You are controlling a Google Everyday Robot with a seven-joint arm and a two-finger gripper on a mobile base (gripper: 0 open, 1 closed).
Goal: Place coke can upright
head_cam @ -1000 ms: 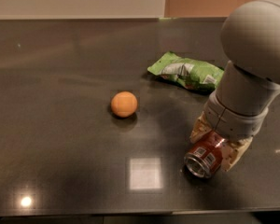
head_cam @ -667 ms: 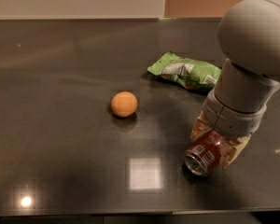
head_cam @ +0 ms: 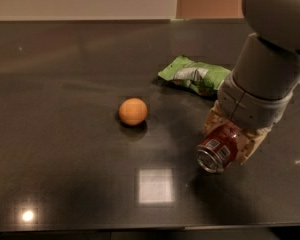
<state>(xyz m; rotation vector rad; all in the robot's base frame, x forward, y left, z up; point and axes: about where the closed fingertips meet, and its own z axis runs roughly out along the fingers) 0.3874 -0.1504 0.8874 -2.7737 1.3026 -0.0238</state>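
Note:
The coke can [head_cam: 219,149] is dark red with a silver rim and a white label patch. It is tilted on its side, its silver end facing the front left, at the right of the dark table. My gripper [head_cam: 233,138] comes down from the grey arm at the upper right and is shut on the can, one tan finger on each side. The can hangs just above the table, and its shadow lies beneath it.
An orange ball [head_cam: 133,111] sits mid-table, left of the can. A green crinkled snack bag [head_cam: 195,76] lies behind the can, close to the arm. The dark glossy table [head_cam: 65,134] reflects ceiling lights near its front edge.
The arm has risen and the can with it, lifted slightly and still tilted on its side. The ball and the bag have not moved.

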